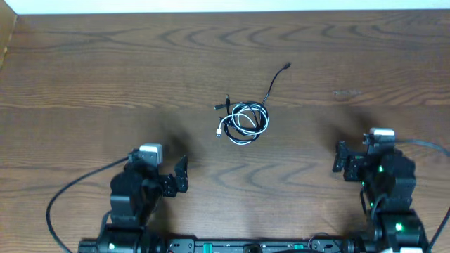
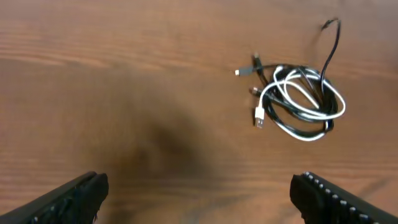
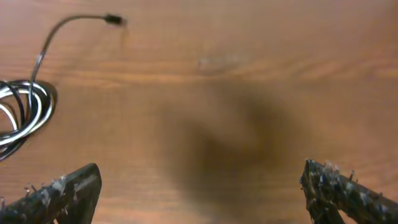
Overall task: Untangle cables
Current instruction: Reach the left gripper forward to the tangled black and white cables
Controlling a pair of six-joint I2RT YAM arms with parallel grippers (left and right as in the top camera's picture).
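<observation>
The cables lie tangled together in one small coil (image 1: 246, 119) on the wooden table (image 1: 105, 70), past its middle. The white cable (image 2: 277, 87) loops through the black cable (image 2: 334, 43), whose free tail curves away to a small plug (image 1: 287, 67). The white plug end (image 1: 220, 131) points to the near left. My left gripper (image 1: 157, 167) stands open near the front left, well short of the coil and empty (image 2: 199, 183). At the front right my right gripper (image 1: 373, 158) is also open and empty (image 3: 200, 171), with the coil's edge (image 3: 25, 112) far to its left.
Thick black wires (image 1: 60, 204) run from the grippers back toward the table's near corners. A white strip (image 1: 225, 5) borders the far side of the table.
</observation>
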